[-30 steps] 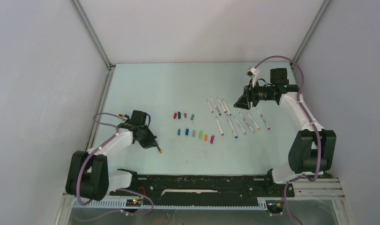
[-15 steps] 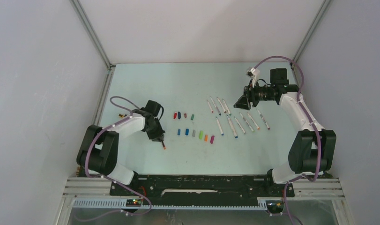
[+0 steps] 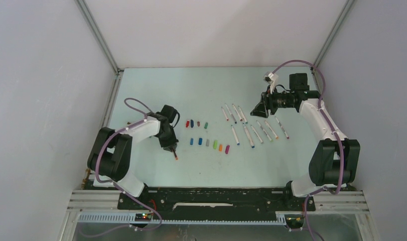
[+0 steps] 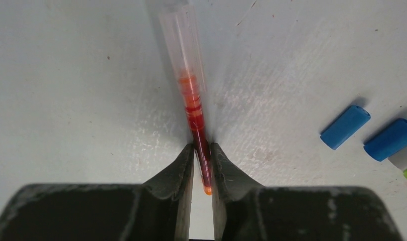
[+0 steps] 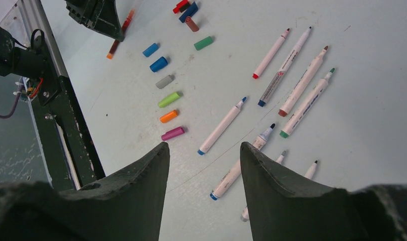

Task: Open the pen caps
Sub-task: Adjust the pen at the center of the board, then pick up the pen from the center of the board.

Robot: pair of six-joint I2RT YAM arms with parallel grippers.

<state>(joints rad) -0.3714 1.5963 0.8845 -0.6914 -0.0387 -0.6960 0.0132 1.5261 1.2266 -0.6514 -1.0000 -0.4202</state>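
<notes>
While the right gripper (image 5: 204,148) hangs over the far right of the worktop (image 3: 156,90) w/ jaws wide and nothing in them, the left gripper (image 4: 202,151) is down left of centre. Its jaws are narrow on either side of an orange-red piece (image 4: 193,100) lying flat on the surface. Can't tell if they pinch it or just flank it, but it looks like a pen part, not a cap. The pen caps (image 5: 165,81) lie loose in two short rows mid-worktop, just right of that gripper. The pens (image 5: 222,125) sit well apart to the right, tips bare, so the job looks nearly done. Risks, as I judge them: if the jaws lift while rubbing the piece, it could drag or roll twd the blue caps (image 4: 345,127) and knock the row. A slim round thing may also squirt out of a narrow pinch. The right arm, dropping carelessly, could scatter the pens, since they lie close together.
</notes>
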